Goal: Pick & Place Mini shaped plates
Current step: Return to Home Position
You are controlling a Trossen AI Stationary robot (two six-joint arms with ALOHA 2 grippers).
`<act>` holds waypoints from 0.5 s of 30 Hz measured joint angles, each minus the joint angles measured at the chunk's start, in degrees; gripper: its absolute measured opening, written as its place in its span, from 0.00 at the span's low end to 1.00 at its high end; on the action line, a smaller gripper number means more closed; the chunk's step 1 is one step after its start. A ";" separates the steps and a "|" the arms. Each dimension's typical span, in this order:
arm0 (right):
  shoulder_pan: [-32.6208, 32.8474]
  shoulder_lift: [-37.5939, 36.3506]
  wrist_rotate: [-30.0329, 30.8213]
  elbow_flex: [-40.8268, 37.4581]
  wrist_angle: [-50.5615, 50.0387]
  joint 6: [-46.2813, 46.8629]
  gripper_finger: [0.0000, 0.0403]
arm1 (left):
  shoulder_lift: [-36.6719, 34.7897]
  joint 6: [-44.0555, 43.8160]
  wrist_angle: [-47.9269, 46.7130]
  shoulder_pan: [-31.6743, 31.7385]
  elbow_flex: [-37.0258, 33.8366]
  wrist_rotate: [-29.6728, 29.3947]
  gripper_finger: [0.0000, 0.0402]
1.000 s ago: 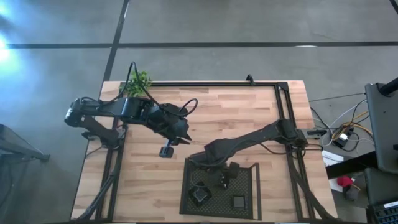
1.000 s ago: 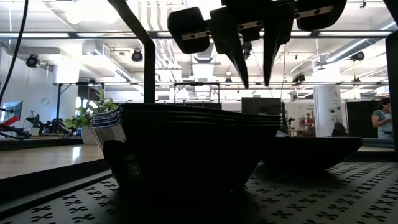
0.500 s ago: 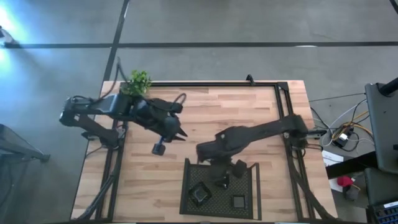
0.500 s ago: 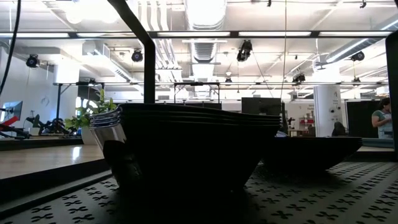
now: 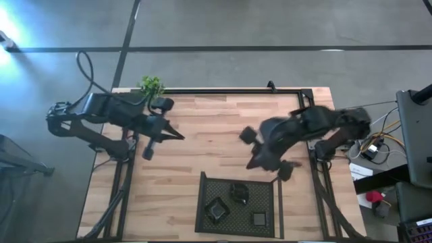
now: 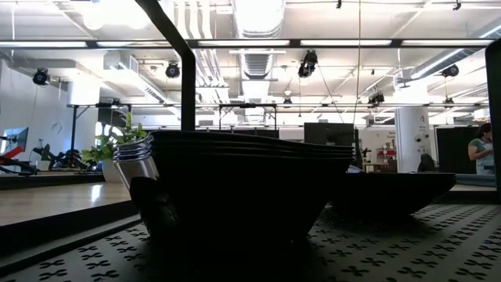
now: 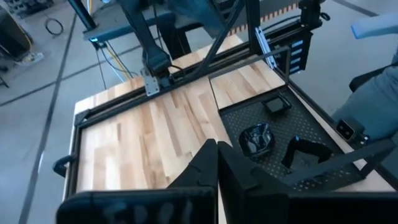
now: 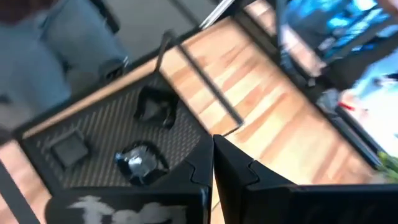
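Right gripper (image 5: 254,161) is off the tray (image 5: 202,202) now, pulled back toward the table's right side. A second ago it hung over the tray, fingers apart at the top of the low view; it's gone from that view. Fingers now pressed together. The plate stack (image 5: 238,193) it covered is in plain sight. Left gripper (image 5: 175,134) drew back from mid-table toward the left edge, nearer the plant (image 5: 151,86).

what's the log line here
glossy black mini plates on black mesh tray | left gripper shut, empty, over table left | right gripper shut, empty, beyond tray
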 joint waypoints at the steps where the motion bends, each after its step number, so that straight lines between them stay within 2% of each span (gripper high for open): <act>1: -0.26 -1.65 0.01 -1.08 1.21 1.13 0.02 | -1.16 0.03 0.71 0.01 -1.18 -0.10 0.00; 9: -0.71 -13.14 0.02 -13.27 10.76 8.97 0.02 | -11.70 -0.33 8.34 0.01 -13.39 -0.36 0.00; 15: -0.64 -21.46 -0.20 -25.30 19.39 13.32 0.02 | -20.82 -4.64 15.10 -0.01 -22.77 -0.34 0.00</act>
